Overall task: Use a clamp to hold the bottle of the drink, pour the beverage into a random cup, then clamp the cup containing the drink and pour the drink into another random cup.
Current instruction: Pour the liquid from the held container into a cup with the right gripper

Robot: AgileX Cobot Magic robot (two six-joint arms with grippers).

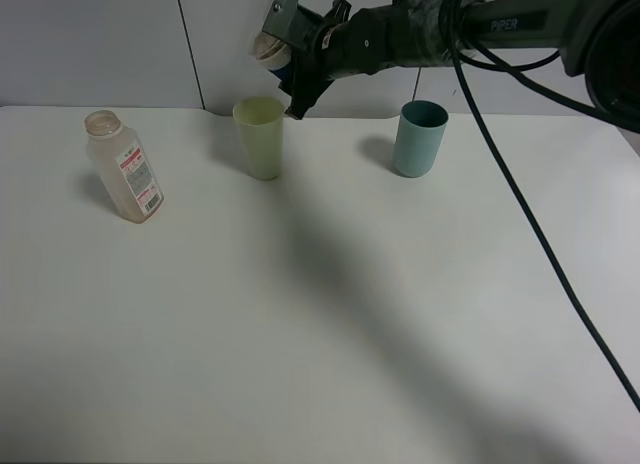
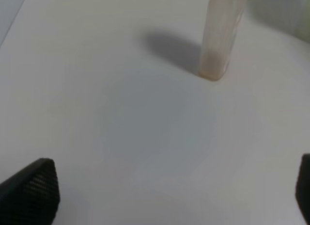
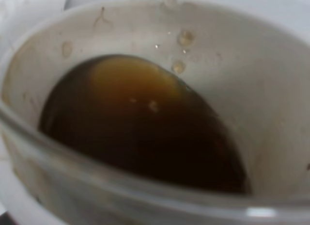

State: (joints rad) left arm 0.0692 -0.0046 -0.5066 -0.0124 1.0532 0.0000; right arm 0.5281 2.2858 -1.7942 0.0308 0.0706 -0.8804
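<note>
My right gripper [image 1: 290, 69] reaches across the back of the table, shut on a whitish cup [image 1: 268, 46] held in the air, tilted, just above the pale green cup [image 1: 260, 136]. In the right wrist view the held cup [image 3: 232, 79] fills the frame, with dark brown drink [image 3: 140, 133] inside; the gripper's fingers do not show there. The clear, uncapped bottle [image 1: 125, 166] stands at the left, looking almost empty. It also shows in the left wrist view [image 2: 220, 36], far ahead of my open left gripper [image 2: 167, 191]. The left gripper is out of the exterior view.
A teal cup [image 1: 420, 136] stands at the back right of the white table [image 1: 330, 324]. A black cable [image 1: 540, 244] hangs from the right arm over the table's right side. A grey wall runs behind the table.
</note>
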